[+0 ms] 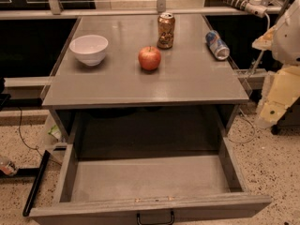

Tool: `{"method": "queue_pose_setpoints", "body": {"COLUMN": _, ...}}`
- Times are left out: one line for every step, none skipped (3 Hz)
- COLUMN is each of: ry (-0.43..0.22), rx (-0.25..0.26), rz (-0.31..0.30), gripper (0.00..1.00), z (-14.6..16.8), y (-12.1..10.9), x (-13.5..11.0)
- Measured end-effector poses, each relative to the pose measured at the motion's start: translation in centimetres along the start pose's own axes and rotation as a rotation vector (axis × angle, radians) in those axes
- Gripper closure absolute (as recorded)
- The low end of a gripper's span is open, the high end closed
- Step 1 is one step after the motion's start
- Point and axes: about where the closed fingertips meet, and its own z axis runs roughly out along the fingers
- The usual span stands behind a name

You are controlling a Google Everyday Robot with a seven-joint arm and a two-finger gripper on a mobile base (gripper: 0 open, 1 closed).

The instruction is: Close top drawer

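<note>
The top drawer stands pulled far out from under the grey tabletop. Its long grey tray is bare inside. Its flat front panel runs along the bottom edge of the view, with the small black loop handle at its centre. My gripper is the pale yellow and white shape at the right edge, beside the table's right front corner. It is above the floor, apart from the drawer and holding nothing that I can see.
On the tabletop stand a white bowl, a red apple, an upright drink can and a can lying on its side. A black bar and cables lie on the speckled floor at the left.
</note>
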Motion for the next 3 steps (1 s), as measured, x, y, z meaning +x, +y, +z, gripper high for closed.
{"method": "queue_pose_setpoints", "body": {"ry": 0.0, "rx": 0.0, "rz": 0.0, "gripper": 0.0, "z": 0.0, "y": 0.0, "x": 0.0}}
{"method": "queue_pose_setpoints", "body": {"ry": -0.007, "rx": -0.016, "rz": -0.021, "gripper": 0.0, "z": 1.3, "y": 1.0, "x": 0.4}}
{"method": "queue_pose_setpoints", "body": {"ry": -0.038, "rx": -0.028, "rz": -0.057, "gripper": 0.0, "z": 3.1, "y": 3.5, "x": 1.4}}
